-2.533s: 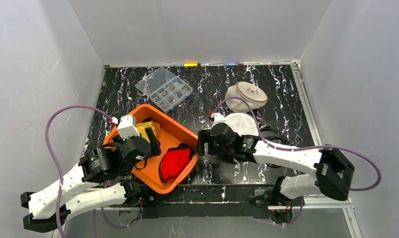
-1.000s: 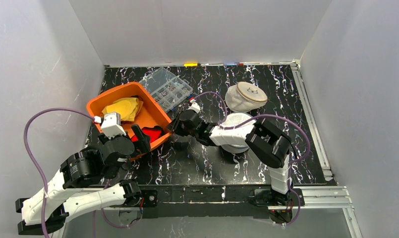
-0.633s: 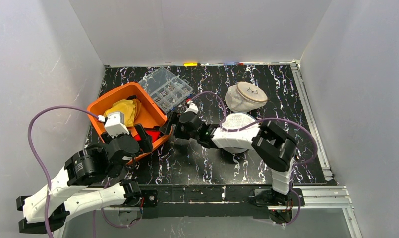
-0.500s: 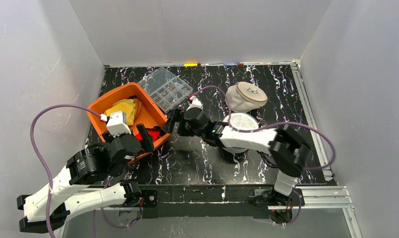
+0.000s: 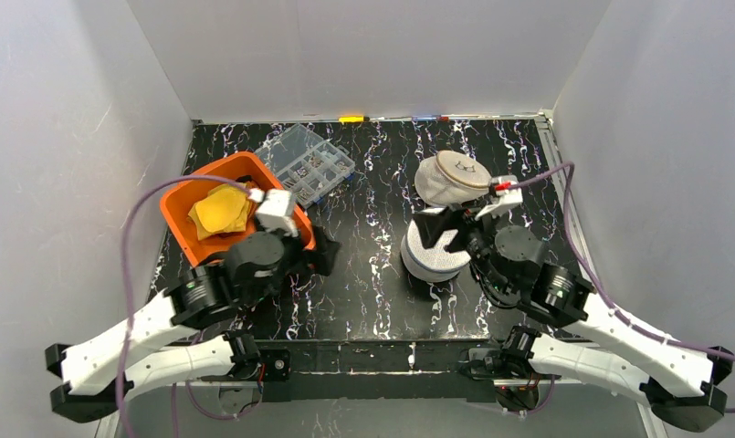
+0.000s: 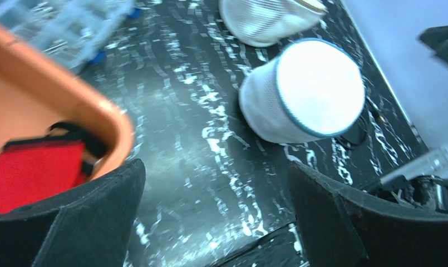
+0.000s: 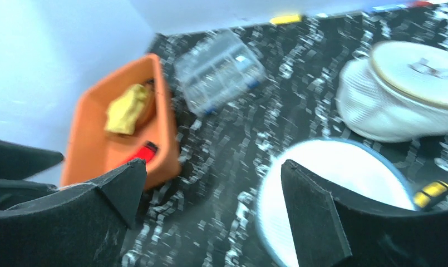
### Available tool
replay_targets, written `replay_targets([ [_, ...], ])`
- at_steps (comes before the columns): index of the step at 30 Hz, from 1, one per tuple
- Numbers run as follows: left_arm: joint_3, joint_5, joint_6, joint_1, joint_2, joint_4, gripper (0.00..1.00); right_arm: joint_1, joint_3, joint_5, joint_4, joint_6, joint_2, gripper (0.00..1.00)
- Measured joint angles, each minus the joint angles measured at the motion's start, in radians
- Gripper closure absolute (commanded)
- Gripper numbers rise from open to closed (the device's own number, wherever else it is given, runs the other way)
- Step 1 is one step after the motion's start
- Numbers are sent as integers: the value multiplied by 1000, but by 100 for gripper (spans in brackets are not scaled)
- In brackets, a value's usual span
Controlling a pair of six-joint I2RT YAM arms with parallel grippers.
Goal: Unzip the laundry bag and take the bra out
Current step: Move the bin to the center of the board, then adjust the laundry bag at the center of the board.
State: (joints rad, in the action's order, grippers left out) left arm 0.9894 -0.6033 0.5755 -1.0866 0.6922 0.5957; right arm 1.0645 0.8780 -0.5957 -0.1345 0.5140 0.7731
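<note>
Top external view shows a round white mesh laundry bag (image 5: 427, 260) with a teal rim, standing just right of centre on the black marbled table (image 5: 363, 283), at about 3 o'clock. Its zip and the bra cannot be made out. Over the bag's top hangs the right gripper (image 5: 443, 230), its fingers spread wide and holding nothing. A second mesh bag (image 5: 450, 178) with a beige top lies close by at 1 o'clock. At 9 o'clock the left gripper (image 5: 316, 257) is likewise spread wide and empty. It is beside an orange bin (image 5: 204, 178) at 10 o'clock, which holds a yellow cloth (image 5: 219, 210) and a red item (image 6: 32, 172). A clear compartment box (image 5: 306, 164) sits at 11 o'clock.
</note>
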Motion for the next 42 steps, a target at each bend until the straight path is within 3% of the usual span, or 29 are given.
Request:
replay_targets([
  [6, 49, 230, -70, 19, 326, -211, 13, -2, -114, -88, -179, -13, -100, 1],
  [10, 52, 436, -10, 122, 522, -322, 17, -2, -176, -95, -272, 27, -105, 1],
  [14, -12, 604, 101, 225, 597, -473, 18, -2, -198, -97, -288, 84, -126, 1],
  [20, -29, 746, 231, 230, 673, -612, 23, -2, -220, -95, -285, 194, -152, 1],
  [33, -18, 781, 395, 229, 835, -639, 38, -2, -186, -109, -306, 300, -151, 1],
  [39, 29, 784, 377, 227, 863, -640, 61, -2, -119, -119, -351, 266, -66, 2],
  [42, 45, 787, 354, 227, 876, -639, 65, -2, -67, -146, -363, 248, -3, 1],
])
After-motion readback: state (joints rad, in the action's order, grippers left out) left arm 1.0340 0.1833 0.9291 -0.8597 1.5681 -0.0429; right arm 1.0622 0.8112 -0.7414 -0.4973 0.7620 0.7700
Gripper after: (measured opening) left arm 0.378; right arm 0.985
